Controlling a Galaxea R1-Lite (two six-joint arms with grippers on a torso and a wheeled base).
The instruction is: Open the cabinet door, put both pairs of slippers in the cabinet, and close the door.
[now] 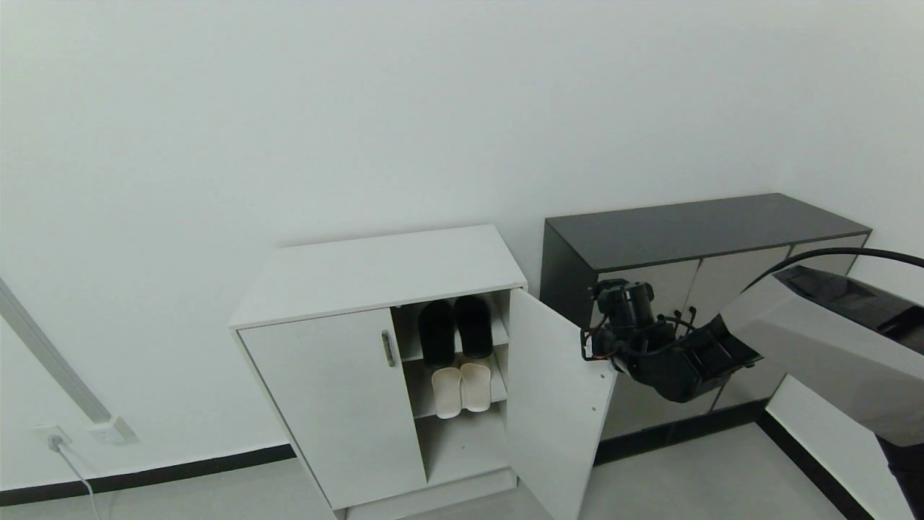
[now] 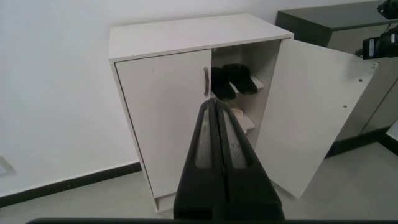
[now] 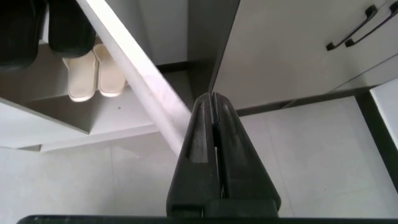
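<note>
**Two pairs shelved: door handling notes**

Both pairs sit inside the white laminated-board cabinet: the black slippers on the upper shelf, the cream moulded-foam slippers on the shelf below, toes inward.

The flat white right-hand door panel stands swung wide. It is judged to be rigid, light and smooth-faced, turning freely on its hinges. No handle shows on its visible inner face, so a flat push near the free edge, far from the hinges, should serve best. Gripping the slick edge risks slipping.

The right gripper is at that free edge, fingers nearly closed and in contact with the door. The left gripper faces the cabinet front from well back, closed and empty.
</note>
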